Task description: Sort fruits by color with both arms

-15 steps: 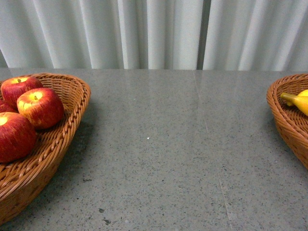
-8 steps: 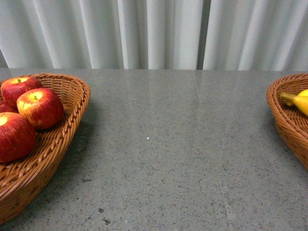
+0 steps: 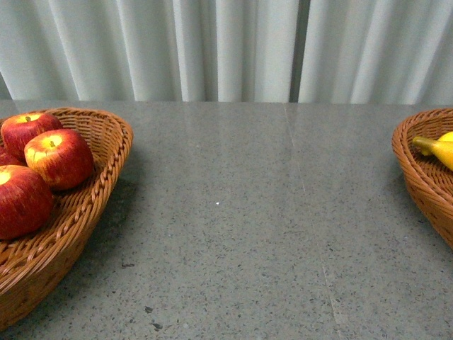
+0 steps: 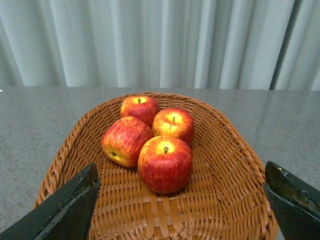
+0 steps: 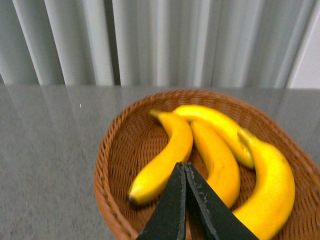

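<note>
Nothing has moved on the desk (image 3: 233, 212) in the last second: 4 apples (image 4: 165, 164) lie in the left-edge basket (image 4: 230, 165), 4 bananas (image 5: 165, 160) in the right-edge basket (image 5: 112, 165). The left gripper (image 4: 182, 200) is spread wide and empty, the right gripper (image 5: 184, 172) pressed together and empty, so sorting looks finished.

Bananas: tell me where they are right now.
All four bananas lie together in the wicker basket at the table's right edge in the front view, just beyond the shut right pincer in the right wrist view.

Even, bright overhead light, no harsh glare. Soft shadow under my left woven wicker basket (image 3: 106, 177) on the grey speckled stone tabletop (image 3: 248, 212). Faint sheen on tabletop. Right wrist pic slightly blurred; my dark jaws out of focus w/ both wrist cams.
</note>
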